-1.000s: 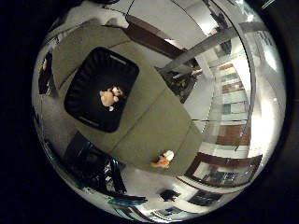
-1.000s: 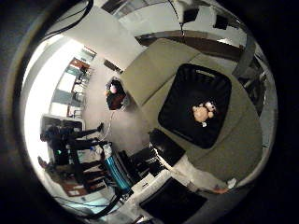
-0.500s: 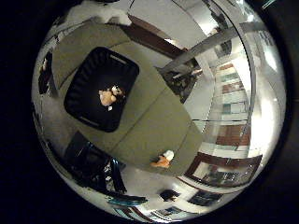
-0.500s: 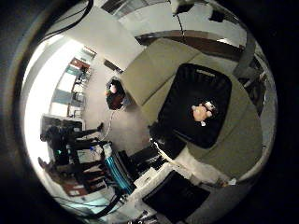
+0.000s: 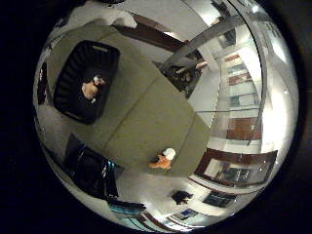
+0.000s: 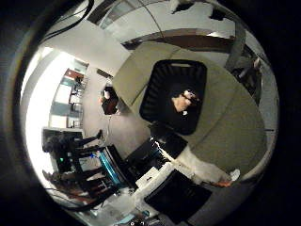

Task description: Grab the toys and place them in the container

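From high above I look down on an olive-green surface [image 5: 146, 117], and both of my palm views show it far below me. On this surface stands a black container [image 5: 85, 80], near one end of the surface and close to one long edge. The container has ribbed walls and a rectangular shape with rounded corners. Inside it lies a small plush toy [image 5: 91, 87], tan with a bit of white and a darker part; it rests on the floor of the container, about in the middle, and it does not touch the walls as far as I can see. A second toy [image 5: 165, 159], orange with a white top, lies on the surface at the opposite end, very close to the edge and well apart from the container. In the thumb-side view this second toy shows only small at the rim of the surface, so I cannot tell its form exactly. Between the two toys the green surface is bare. Around the surface I see the floor [image 6: 113, 127] of the room, a dark chair or stand [image 6: 110, 101] beside the near end of the surface, and some dark equipment [image 6: 155, 150] just beside the container's side of the surface. No part of my hand shows in either view, so I cannot tell how my fingers stand or whether they hold something.
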Available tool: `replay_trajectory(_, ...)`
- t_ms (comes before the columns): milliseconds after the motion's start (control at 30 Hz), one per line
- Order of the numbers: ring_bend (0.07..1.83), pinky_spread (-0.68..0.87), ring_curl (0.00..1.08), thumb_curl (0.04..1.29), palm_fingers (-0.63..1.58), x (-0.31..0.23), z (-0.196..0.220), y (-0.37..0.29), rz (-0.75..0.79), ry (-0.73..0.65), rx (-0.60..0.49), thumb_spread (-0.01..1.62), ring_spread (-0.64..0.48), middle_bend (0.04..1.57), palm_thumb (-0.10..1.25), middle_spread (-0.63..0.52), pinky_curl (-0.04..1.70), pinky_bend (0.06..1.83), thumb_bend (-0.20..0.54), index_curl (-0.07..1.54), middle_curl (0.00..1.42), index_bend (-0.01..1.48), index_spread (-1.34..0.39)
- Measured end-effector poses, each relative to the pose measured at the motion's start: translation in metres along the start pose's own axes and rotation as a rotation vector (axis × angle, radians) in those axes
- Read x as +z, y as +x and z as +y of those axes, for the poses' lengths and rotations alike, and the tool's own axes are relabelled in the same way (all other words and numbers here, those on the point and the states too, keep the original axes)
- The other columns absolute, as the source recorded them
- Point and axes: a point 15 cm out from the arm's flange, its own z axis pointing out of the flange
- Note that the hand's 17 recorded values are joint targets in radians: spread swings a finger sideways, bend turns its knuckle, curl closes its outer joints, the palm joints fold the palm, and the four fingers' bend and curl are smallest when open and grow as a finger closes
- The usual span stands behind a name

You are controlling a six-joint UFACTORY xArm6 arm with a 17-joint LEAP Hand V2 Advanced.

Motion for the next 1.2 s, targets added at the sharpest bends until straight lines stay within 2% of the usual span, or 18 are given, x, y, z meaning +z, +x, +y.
replay_trajectory(467, 0.61, 0.44, 0.2, 0.3, 0.32, 0.038, 0.11, 0.156, 0.029, -0.069, 0.245, 1.07, 0.01, 0.33, 0.49, -0.1, -0.01, 1.0, -0.024, 0.33, 0.37, 0.18, -0.4)
replay_trajectory(867, 0.61, 0.44, 0.2, 0.3, 0.33, 0.064, 0.166, 0.271, 0.068, -0.074, 0.412, 1.09, 0.02, 0.33, 0.5, -0.09, -0.01, 0.98, -0.023, 0.33, 0.37, 0.18, -0.38)
replay_trajectory(1200, 0.62, 0.44, 0.2, 0.3, 0.32, 0.131, 0.227, 0.331, 0.035, -0.113, 0.542, 1.09, 0.03, 0.35, 0.5, -0.08, -0.01, 0.97, -0.023, 0.33, 0.37, 0.18, -0.35)
